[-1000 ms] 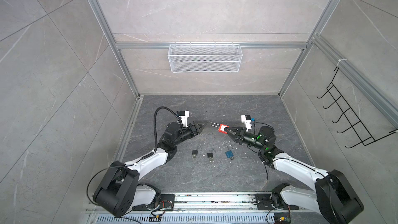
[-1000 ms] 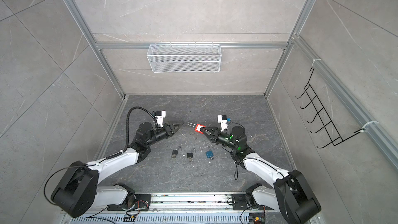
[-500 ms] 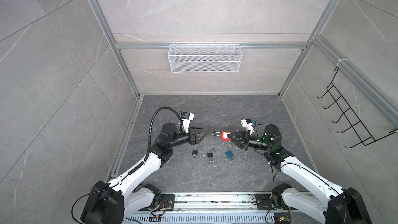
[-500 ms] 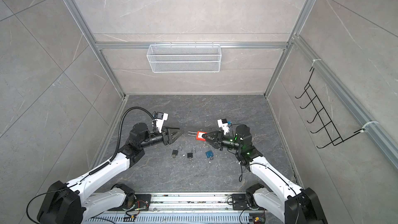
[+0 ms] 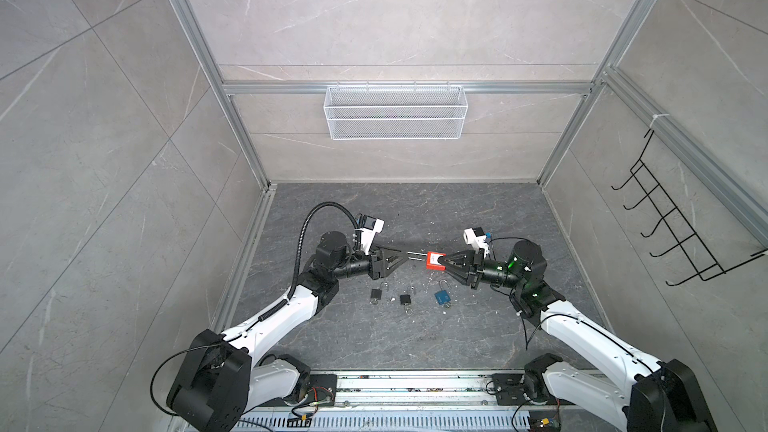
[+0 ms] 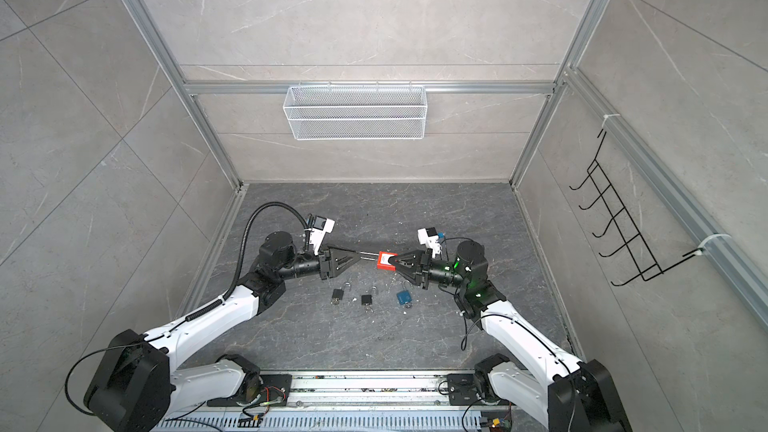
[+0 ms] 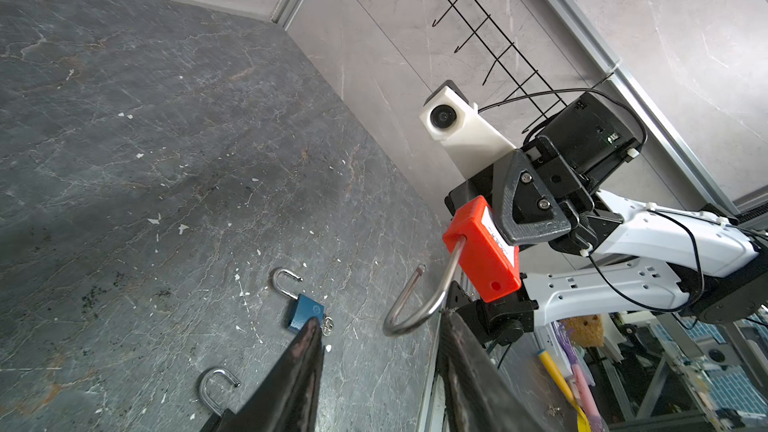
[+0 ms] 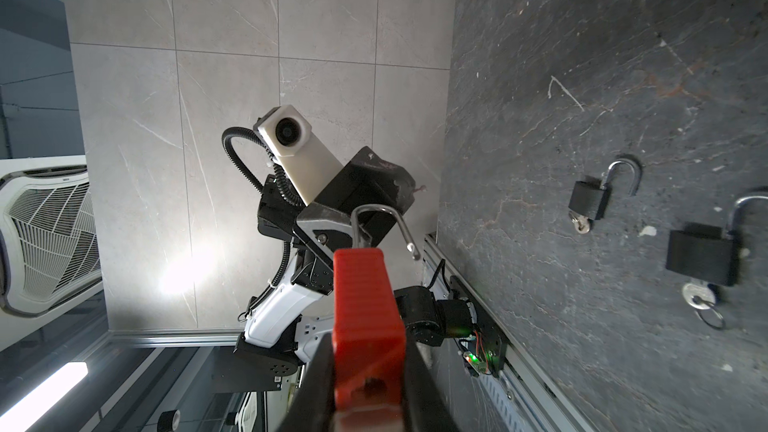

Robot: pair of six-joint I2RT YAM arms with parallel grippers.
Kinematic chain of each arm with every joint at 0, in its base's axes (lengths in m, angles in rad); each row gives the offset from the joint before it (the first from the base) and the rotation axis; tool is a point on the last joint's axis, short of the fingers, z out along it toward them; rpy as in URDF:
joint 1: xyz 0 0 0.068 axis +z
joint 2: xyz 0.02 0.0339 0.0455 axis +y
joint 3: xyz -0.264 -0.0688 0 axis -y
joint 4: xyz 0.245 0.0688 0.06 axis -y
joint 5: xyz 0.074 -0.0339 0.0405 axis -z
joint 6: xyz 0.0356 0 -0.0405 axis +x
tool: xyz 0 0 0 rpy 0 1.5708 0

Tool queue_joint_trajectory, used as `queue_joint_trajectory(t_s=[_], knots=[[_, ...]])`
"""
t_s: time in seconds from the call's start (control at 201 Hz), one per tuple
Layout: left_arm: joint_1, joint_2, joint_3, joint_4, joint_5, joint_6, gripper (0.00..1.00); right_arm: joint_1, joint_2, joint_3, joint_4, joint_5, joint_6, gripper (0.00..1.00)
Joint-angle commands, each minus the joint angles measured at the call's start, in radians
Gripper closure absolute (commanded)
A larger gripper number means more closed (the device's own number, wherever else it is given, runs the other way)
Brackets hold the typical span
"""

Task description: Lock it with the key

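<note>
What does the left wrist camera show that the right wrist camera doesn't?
Left wrist only: the blue padlock on the floor, and the black hook rack on the wall. Right wrist only: the bodies of two black padlocks, keys inserted. Both: the red padlock, shackle open, clamped in the right gripper, with the left gripper at its shackle.

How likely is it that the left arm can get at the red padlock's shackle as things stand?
Probably yes. The right fingers grip the red padlock by its body, its open shackle pointing at the left fingers, which appear to stand apart either side of its bend; nothing lies between.
</note>
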Motion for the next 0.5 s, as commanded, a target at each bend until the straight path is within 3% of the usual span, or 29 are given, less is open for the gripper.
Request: queue_joint_trajectory(t_s=[0.0,0.498], knots=[[-0.007,0.008,0.024,0.077,0.040,-0.013,0.55,-0.004,0.012,0.004,0.078,-0.014,0.031,1.00],[-0.033,0.037,0.031,0.150,0.055,-0.076,0.71,-0.004,0.066,-0.006,0.114,-0.004,0.031,1.00]])
